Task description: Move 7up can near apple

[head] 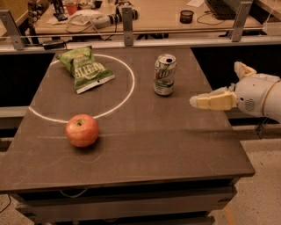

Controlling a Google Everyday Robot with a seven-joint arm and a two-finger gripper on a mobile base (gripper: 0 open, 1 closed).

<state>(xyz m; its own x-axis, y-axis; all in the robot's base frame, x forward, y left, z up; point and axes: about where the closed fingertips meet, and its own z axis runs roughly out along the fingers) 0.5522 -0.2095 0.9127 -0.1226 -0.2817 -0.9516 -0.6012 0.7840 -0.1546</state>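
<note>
- Surface: a dark brown table (175, 149) with a matte top, marked with one thin white ring (127, 94) on its far-left part; a lower shelf edge shows beneath the front rim.
- Room: behind the table runs a metal rail (184, 41) with three upright posts. Past it stands a light wooden desk (162, 11) strewn with cables and small items. A speckled pale floor (263, 193) shows at lower right.
- Count: one 7up can (165, 74), one apple (82, 130), one green chip bag (85, 69), one gripper (216, 84).
- 7up can: upright on the far-centre of the table, just outside the ring's right arc, pull-tab top facing up. It is well apart from the apple.
- Apple: red-orange, resting near the front-left of the table, touching or just outside the ring's near arc.
- Chip bag: lying flat inside the ring at the far left, well apart from the can.
- Arm pose: the white rounded wrist housing (261, 94) enters from the right edge of the view, held above the table's right rim.
- Gripper: beside the can on its right, near it but not touching. The cream fingers (213, 101) are spread apart, one reaching left toward the can, the other angled up and back; nothing lies between them.
</note>
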